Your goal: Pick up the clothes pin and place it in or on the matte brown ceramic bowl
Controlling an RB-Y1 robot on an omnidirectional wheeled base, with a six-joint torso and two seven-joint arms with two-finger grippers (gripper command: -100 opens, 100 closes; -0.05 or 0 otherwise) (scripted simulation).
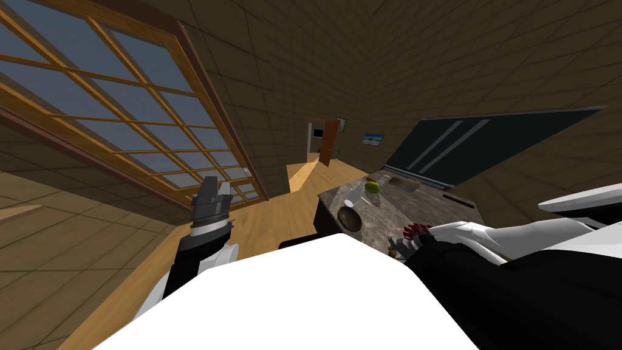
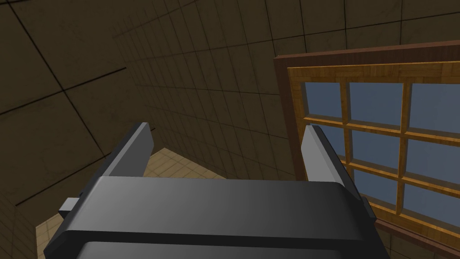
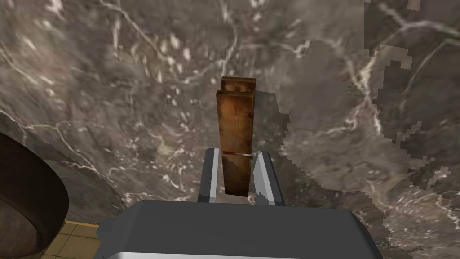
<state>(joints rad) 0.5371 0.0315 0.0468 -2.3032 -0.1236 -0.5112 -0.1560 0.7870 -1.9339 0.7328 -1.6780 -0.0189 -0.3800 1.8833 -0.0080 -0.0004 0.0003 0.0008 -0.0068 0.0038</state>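
Over veined marble tabletop (image 3: 337, 67), clamping brown wooden clothes pin (image 3: 236, 130) tight in right gripper (image 3: 238, 155); dark brown round bowl (image 3: 27, 193) alongside, drop pending.

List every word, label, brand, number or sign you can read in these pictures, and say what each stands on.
None can be read.
The clothes pin, shut in the right hand, carries no lettering; nor do the brown bowl or the marbled table top.
The wall picture is too small to tell.
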